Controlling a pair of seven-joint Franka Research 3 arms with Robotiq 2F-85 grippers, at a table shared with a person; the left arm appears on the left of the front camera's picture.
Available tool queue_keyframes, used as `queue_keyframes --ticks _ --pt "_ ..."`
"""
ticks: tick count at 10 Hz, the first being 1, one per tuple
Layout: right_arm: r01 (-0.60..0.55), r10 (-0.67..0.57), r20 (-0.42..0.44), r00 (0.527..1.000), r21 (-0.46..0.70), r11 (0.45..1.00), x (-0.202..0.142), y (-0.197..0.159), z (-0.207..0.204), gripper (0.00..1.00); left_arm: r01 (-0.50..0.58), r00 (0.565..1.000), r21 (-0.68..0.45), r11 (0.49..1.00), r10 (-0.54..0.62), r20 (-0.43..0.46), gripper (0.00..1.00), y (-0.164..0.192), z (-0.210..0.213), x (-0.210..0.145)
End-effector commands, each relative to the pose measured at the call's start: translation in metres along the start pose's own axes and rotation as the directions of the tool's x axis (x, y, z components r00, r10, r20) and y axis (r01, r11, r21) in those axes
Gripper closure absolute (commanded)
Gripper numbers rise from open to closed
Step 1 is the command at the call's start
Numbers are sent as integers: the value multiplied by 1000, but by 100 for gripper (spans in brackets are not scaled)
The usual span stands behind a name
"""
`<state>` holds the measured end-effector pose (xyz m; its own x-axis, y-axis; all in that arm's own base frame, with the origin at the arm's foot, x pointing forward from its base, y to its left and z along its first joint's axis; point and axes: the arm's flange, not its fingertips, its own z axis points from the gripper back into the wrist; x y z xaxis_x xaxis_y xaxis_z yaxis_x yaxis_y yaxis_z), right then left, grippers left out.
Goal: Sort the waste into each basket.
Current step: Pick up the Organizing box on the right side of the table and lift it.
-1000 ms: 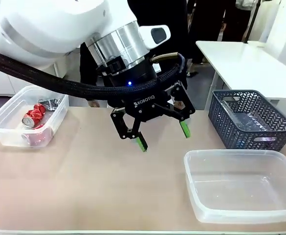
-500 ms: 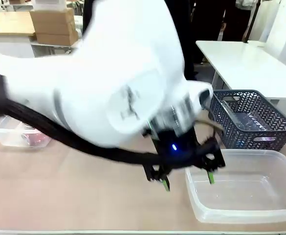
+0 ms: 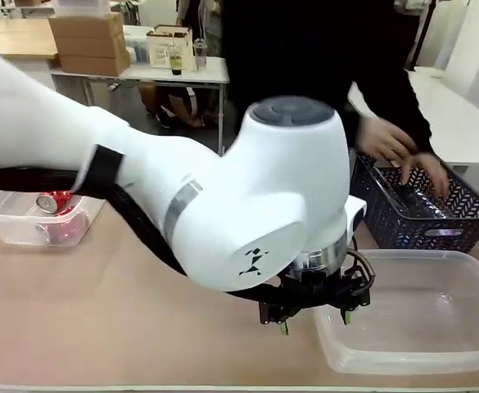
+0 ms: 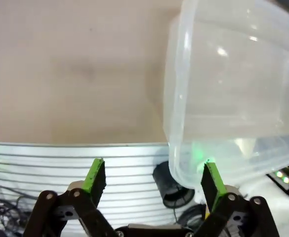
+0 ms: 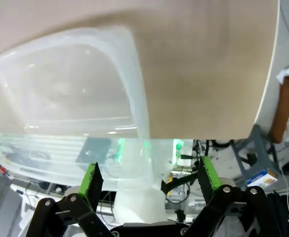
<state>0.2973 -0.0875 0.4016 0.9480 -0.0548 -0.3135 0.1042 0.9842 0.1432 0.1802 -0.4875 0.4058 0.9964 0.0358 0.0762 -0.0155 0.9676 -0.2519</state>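
Observation:
A small clear basket [image 3: 10,223] stands at the table's left with crushed red cans [image 3: 55,201] in it. My left gripper [image 3: 314,321] hangs low over the table's front edge, at the near left corner of a large shallow clear tub [image 3: 411,344], open with nothing between its fingers. In the left wrist view the left gripper [image 4: 152,181] is open, and the tub's corner [image 4: 184,98] lies just past the right finger. In the right wrist view my right gripper [image 5: 149,178] is open and empty above the tub's rim [image 5: 139,106] and the table edge.
A dark grey lattice basket [image 3: 460,221] stands at the back right, behind the large tub. A person's two hands [image 3: 386,143] reach into it. My left arm's white body [image 3: 247,205] covers the middle of the table. Bare tabletop [image 3: 100,311] lies at the front left.
My left arm has swung from the table's middle to the right and down to the large tub's near corner, its gripper still open. The person's hands have come over the lattice basket.

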Motion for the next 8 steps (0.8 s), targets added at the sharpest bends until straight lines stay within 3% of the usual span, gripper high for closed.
queue_keyframes --ticks 1,2,3,5,6,8 --pt "33 -32 49 998 -12 999 -51 -4 -91 0 -62 997 7 998 62 47 0 -27 -19 13" --pt "105 -106 103 989 19 994 -56 -8 -76 0 0 1000 0 1000 0 0 0 0 0 0" --pt "13 -13 0 1000 1 1000 5 -5 -4 0 0 1000 0 1000 0 0 0 0 0 0" --pt "43 -43 24 999 10 999 5 -13 -1 0 -17 1000 5 1000 17 3 0 -2 -8 5" --pt "32 -35 -31 999 -80 996 11 -6 -15 0 -34 997 -32 999 36 71 0 -16 -11 13" --pt "-7 0 -104 995 -60 998 16 -11 -35 0 -87 986 -59 994 95 134 0 -47 -28 40"
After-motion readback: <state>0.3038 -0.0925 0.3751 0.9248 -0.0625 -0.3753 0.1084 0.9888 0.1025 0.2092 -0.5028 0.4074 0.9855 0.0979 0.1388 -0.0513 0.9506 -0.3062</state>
